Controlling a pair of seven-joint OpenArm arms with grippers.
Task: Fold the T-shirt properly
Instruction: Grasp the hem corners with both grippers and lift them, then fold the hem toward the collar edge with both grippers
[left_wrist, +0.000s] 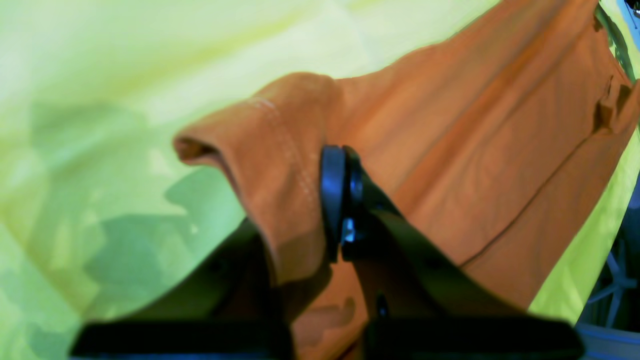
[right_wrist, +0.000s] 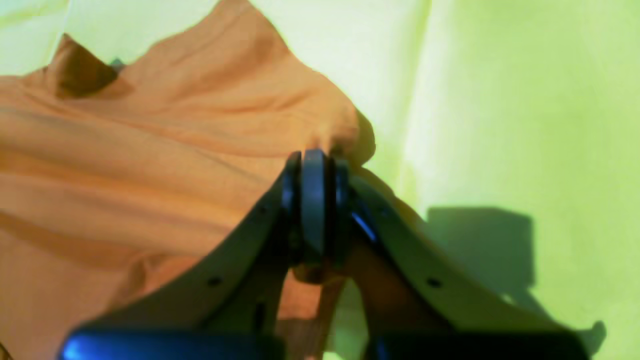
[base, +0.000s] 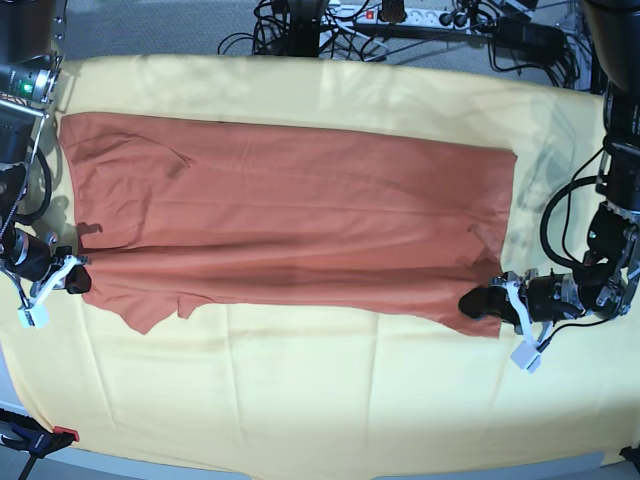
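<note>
We see the left hand and right hand each pinching a T-shirt edge over yellow cloth.

Robot lab or test bench, not home. Table draped in pale-yellow cloth, robot arm mounted at each side. Behind table: tangle of black cables, power strip on grey floor. Clamp at table corner.

The T-shirt lies spread across the middle of the cloth covering the counter. My right end effector sits at its lower-left edge, my left end effector at its lower-right corner; cables run along the top.
</note>
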